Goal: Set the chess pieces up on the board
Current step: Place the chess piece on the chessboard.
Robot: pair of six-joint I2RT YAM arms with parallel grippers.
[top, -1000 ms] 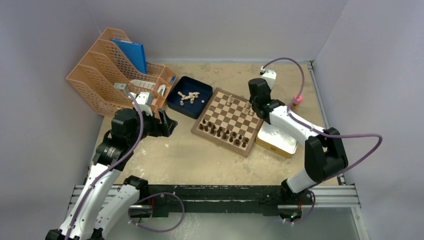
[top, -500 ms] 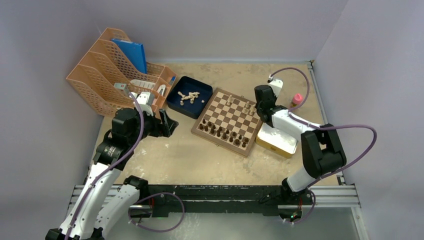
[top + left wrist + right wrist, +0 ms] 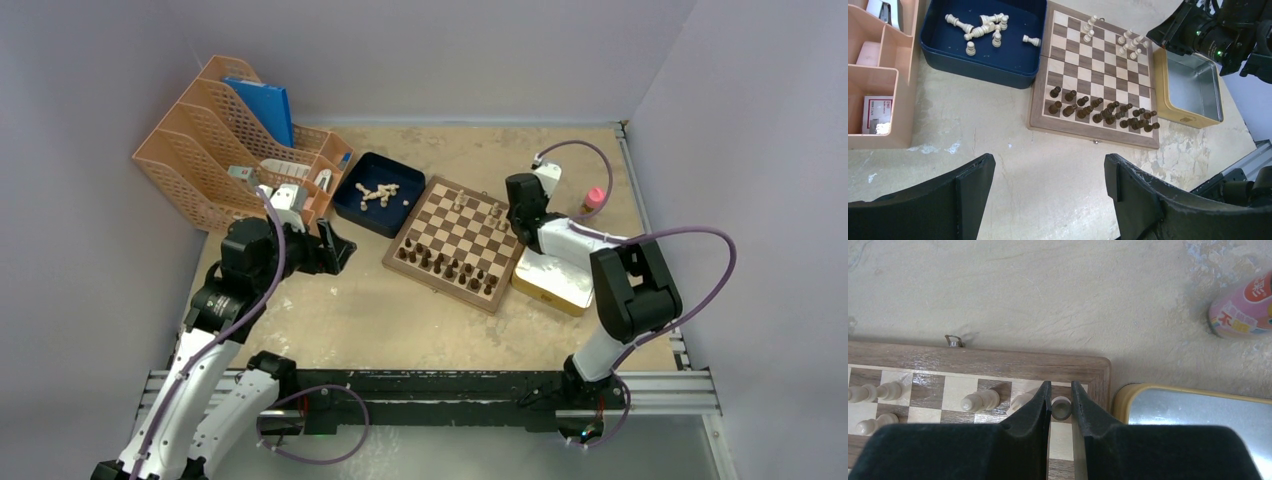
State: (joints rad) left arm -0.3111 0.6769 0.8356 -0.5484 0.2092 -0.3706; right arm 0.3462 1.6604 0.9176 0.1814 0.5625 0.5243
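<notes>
The board (image 3: 447, 214) lies mid-table. Several beige chess pieces (image 3: 377, 192) lie loose in the dark blue tray (image 3: 352, 205), and a few more stand on the board's far rows (image 3: 1129, 45). My right gripper (image 3: 1061, 387) is down at the board's far right corner, by the tin, shut on a beige chess piece (image 3: 1061, 408) that sits over the corner square. Other beige pieces (image 3: 979, 400) stand just to its left. My left gripper (image 3: 1048, 165) hangs open over bare table left of the board, holding nothing.
Dark brown pieces (image 3: 1103, 112) fill the board's near rows. A yellow-rimmed tin (image 3: 555, 275) touches the board's right side. A pink bottle (image 3: 595, 198) stands behind it. An orange desk organizer (image 3: 230, 140) occupies the far left, next to the tray.
My right arm has folded inward and its wrist has shifted toward the board's far right corner, lowering the piece there. The left arm has not moved.
</notes>
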